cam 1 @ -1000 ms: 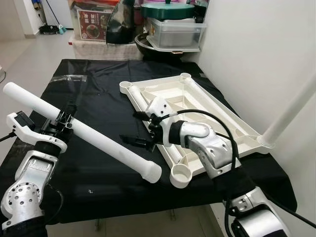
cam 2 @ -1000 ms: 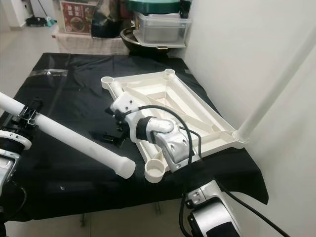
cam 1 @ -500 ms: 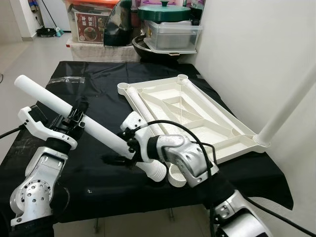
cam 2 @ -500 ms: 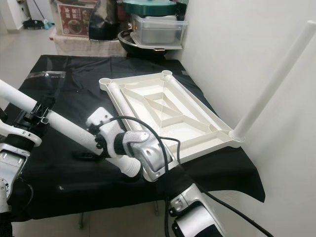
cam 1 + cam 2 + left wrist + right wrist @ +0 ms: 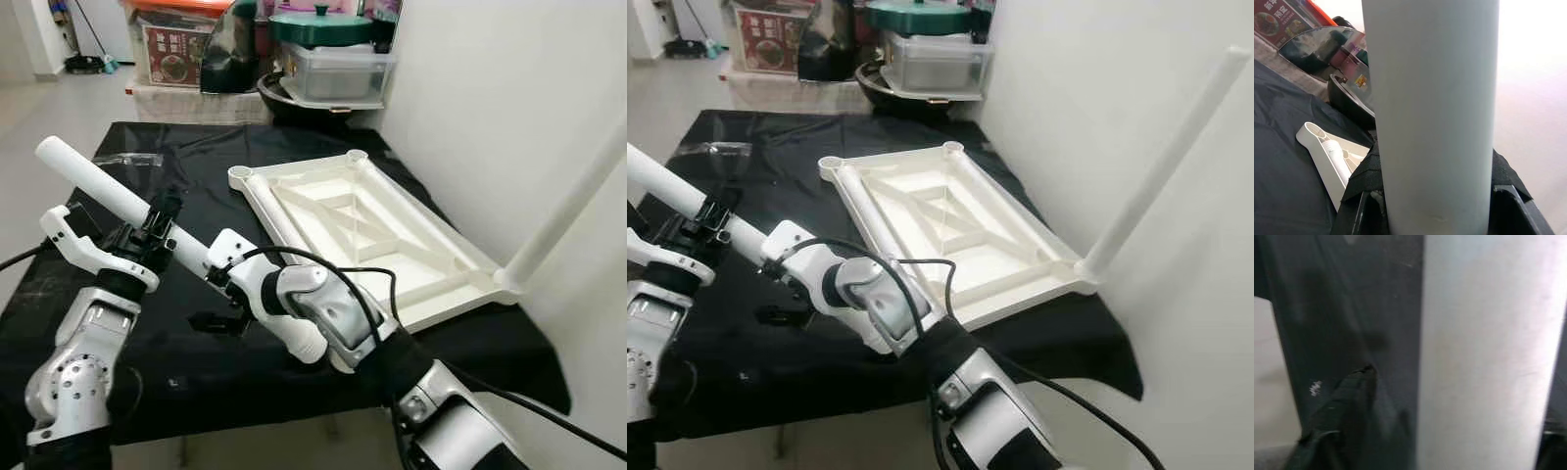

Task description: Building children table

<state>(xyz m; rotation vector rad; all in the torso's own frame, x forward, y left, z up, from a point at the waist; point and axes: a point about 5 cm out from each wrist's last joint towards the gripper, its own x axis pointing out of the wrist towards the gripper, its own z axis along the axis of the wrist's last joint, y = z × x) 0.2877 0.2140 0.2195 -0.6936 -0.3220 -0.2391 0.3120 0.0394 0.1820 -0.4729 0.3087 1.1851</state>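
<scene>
Reaching across, the right gripper [image 5: 217,294] now joins the left gripper [image 5: 147,235], the left clamped on and the right still open around the long white plastic tube [image 5: 108,201] above the black-draped table's [image 5: 137,367] near edge.

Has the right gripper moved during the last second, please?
Yes. The right gripper left the upturned tabletop and went toward the robot's left, reaching the white leg.

A smooth, matt white plastic table leg [image 5: 108,194] is being held between black fingers padded with rough, fabric-like tape [image 5: 1364,178]. The upturned tabletop [image 5: 382,235] is being seen as cream plastic with a slight sheen. The table is being covered by a black, faintly glossy, creased cloth [image 5: 196,157]. Brushed silver metal is being shown on the arms.
</scene>
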